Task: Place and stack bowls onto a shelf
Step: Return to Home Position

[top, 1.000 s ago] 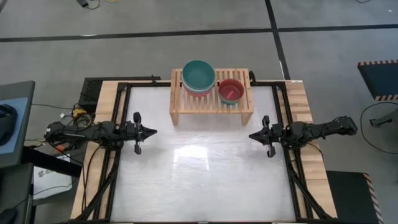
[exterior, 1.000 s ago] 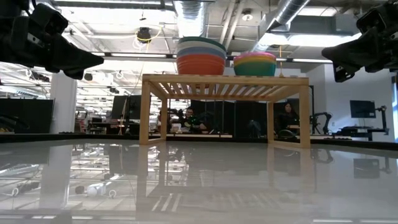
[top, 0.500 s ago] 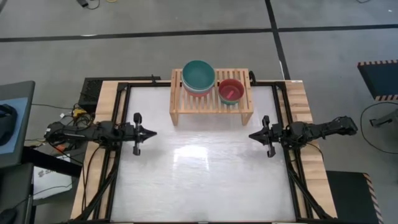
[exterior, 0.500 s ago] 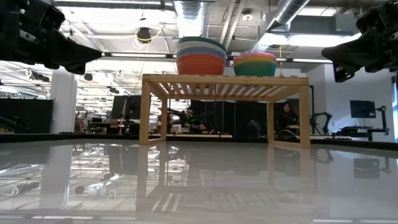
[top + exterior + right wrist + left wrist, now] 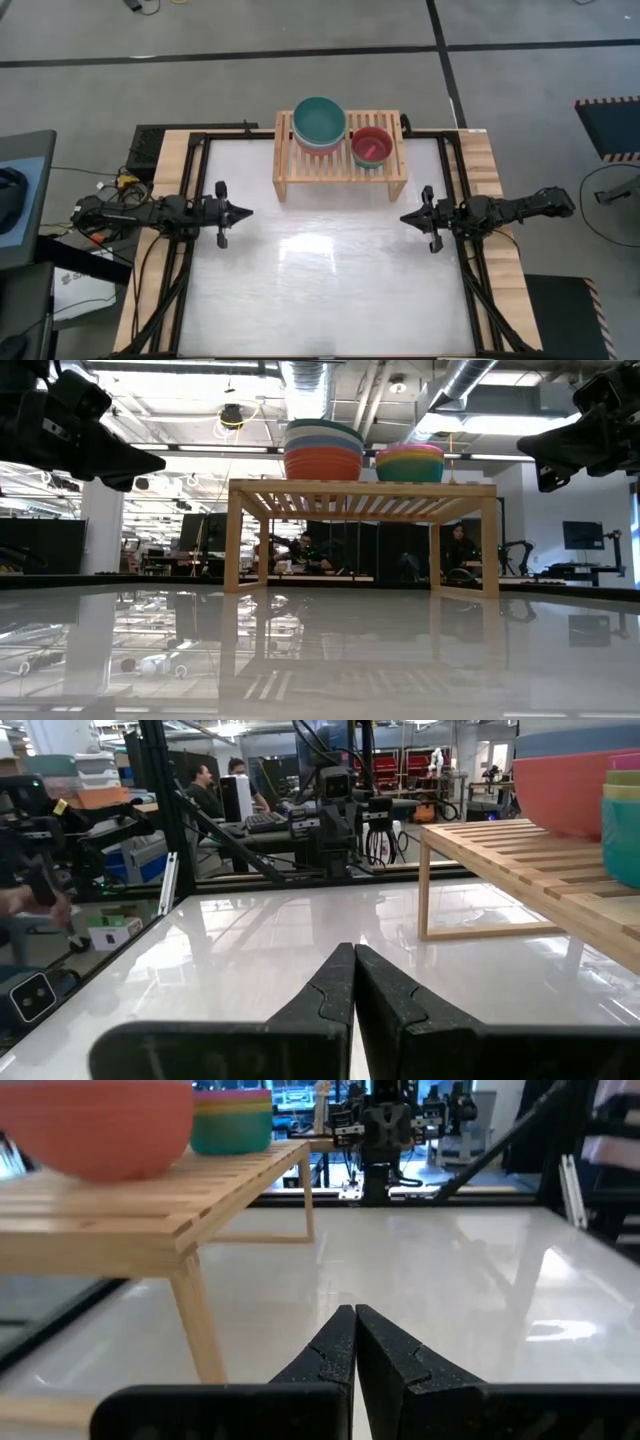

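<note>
The light-wood shelf (image 5: 340, 150) stands at the table's far edge on its two side legs. Two stacks of bowls rest by their bases on its slatted top. The left stack (image 5: 322, 450) has a teal bowl (image 5: 319, 122) on top. The right stack (image 5: 409, 463) is lower, with a red bowl (image 5: 372, 146) on top. My left gripper (image 5: 245, 211) hovers shut over the table's left side, level with the shelf's front. My right gripper (image 5: 405, 217) hovers shut over the right side. Both point toward the table's middle and hold nothing.
The white glossy tabletop (image 5: 320, 280) lies between the two arms and in front of the shelf. A black frame and wooden border (image 5: 485, 170) run around it. People sit in the room beyond the table (image 5: 300, 550).
My left gripper rose a little and drew back toward the table's left edge, then came back down to about where it was. It stayed shut. The bowls and the shelf have kept still.
</note>
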Tool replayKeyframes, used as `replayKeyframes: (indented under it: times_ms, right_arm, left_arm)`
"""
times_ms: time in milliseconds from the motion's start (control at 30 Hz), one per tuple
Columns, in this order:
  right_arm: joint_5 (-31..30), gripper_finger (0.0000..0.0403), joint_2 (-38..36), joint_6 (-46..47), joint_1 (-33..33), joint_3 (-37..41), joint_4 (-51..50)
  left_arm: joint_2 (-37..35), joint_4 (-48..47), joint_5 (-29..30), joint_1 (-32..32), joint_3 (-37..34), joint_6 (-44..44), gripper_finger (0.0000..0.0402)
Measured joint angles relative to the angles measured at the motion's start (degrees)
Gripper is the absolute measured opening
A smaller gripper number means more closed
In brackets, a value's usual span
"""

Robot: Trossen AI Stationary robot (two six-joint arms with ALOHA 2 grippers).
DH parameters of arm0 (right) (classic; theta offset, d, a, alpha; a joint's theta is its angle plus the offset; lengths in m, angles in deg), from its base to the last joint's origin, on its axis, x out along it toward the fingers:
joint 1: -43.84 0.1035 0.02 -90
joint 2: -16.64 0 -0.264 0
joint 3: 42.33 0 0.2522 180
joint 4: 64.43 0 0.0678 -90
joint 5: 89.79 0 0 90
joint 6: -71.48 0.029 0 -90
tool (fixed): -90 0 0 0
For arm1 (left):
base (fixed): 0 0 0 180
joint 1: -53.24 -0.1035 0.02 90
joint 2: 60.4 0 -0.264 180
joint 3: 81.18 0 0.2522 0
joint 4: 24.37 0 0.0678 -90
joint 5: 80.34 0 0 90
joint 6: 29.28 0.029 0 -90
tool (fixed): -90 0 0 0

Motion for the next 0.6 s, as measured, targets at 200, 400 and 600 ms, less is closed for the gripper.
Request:
replayKeyframes:
  times_ms: [200,400,600]
  right_arm:
    - [0.0,0.0039,0.0,0.0,0.0,0.0,0.0]
    - [0.0,0.0039,0.0,0.0,0.0,0.0,0.02]
    - [0.0,0.0039,0.0,0.0,0.0,0.0,0.04]
  left_arm:
    - [0.0,-0.16,0.0,0.0,0.07,-3.22,0.0]
    - [0.0,-0.29,0.0,0.0,0.12,-2.02,0.0]
    - [0.0,-0.36,0.0,0.0,0.17,-2.27,0.0]
